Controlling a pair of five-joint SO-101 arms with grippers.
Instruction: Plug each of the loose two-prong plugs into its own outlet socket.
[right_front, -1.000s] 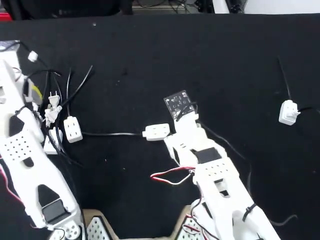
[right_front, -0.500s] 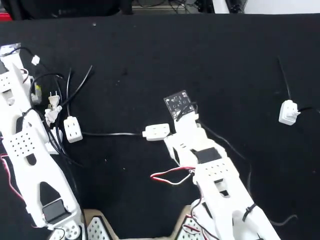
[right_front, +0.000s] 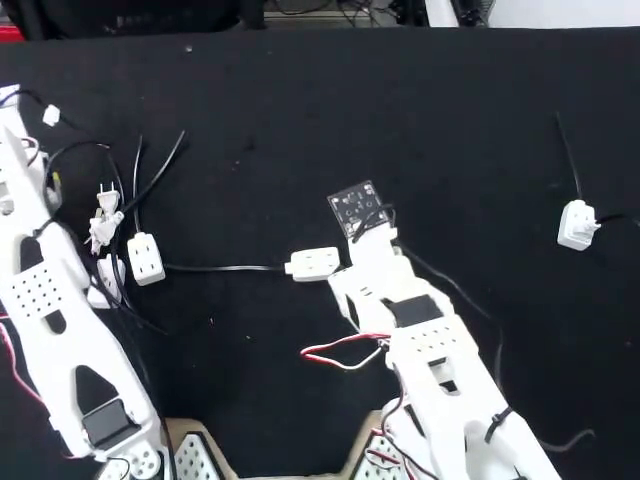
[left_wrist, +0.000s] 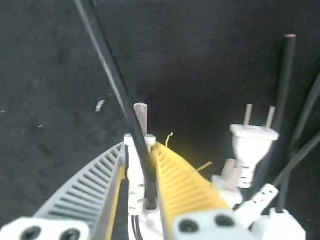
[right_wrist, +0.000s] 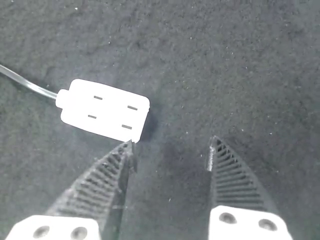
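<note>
Pinching a two-prong plug (left_wrist: 135, 172), the left gripper (left_wrist: 141, 145) is shifting about well apart from the middle outlet socket (right_front: 312, 263), likely readying a carry there, where the spread right gripper (right_wrist: 171, 143) is waiting.

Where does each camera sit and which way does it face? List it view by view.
High view: fixed above, looking down on the black table; the left arm and right arm show.
Left wrist view: on the left wrist, looking along the left gripper, shut on a corded plug, toward a loose plug.
Right wrist view: on the right wrist, looking down past the open right gripper at an outlet socket.
Shared: the outlet socket and loose plug also show in the high view.
</note>
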